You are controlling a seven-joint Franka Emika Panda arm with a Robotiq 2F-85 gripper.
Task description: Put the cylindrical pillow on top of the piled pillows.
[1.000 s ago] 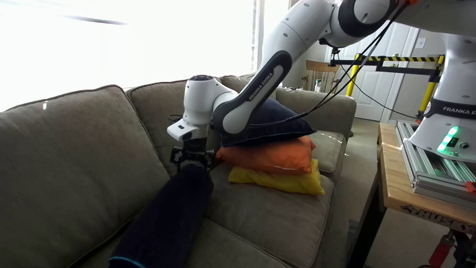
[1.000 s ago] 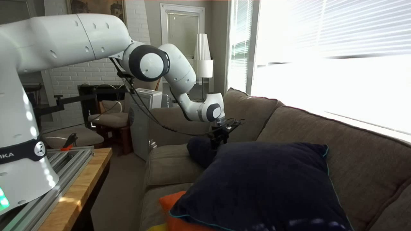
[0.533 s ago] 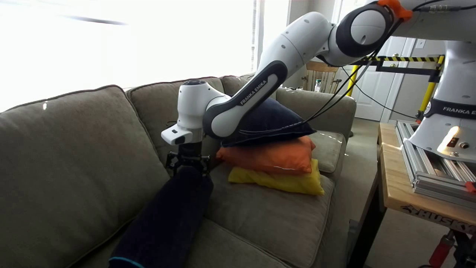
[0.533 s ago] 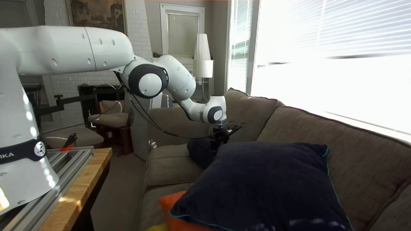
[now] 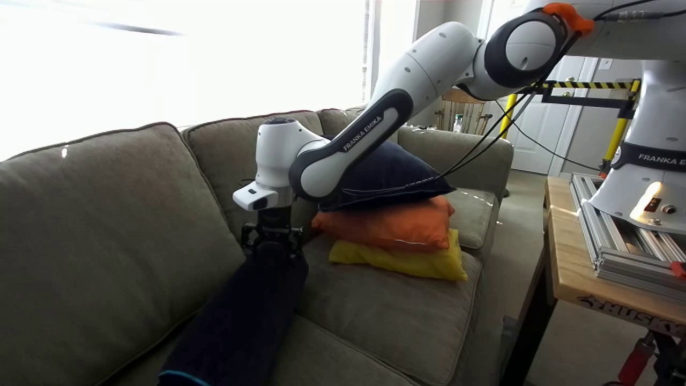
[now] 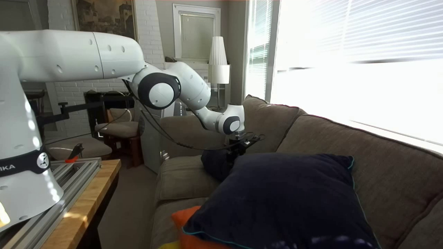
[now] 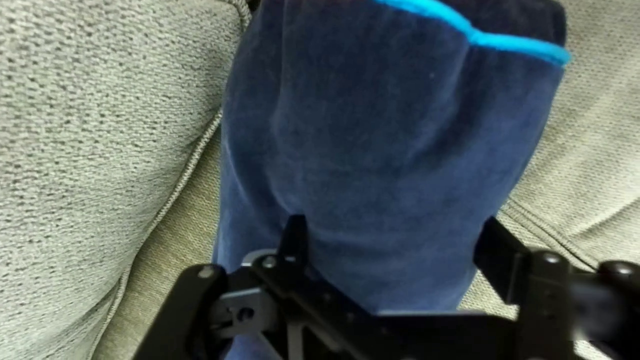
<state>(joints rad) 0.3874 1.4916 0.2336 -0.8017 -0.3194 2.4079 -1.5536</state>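
The cylindrical pillow (image 5: 236, 321), a long dark navy bolster with a light blue trim, lies on the sofa seat. In an exterior view its end shows behind the pile (image 6: 213, 162). In the wrist view it fills the middle (image 7: 380, 150). My gripper (image 5: 272, 249) points down over its end nearer the pile. In the wrist view the gripper (image 7: 395, 235) is open, its fingers wide apart with the bolster between them; the left finger (image 7: 295, 237) presses into or rests on the fabric. The piled pillows are navy (image 5: 399, 169) over orange (image 5: 391, 222) over yellow (image 5: 410, 262).
The grey sofa back cushions (image 5: 107, 241) stand along the bolster's side. The wooden workbench (image 5: 568, 252) bears the robot base in front of the sofa. Cables (image 6: 187, 141) hang from the arm over the pile. The sofa arm (image 6: 190, 131) stands beyond the bolster.
The arm has lowered, mostly in the first half second, bringing the gripper down onto the bolster's end and slightly away from the pile. The bolster and pile have not visibly moved.
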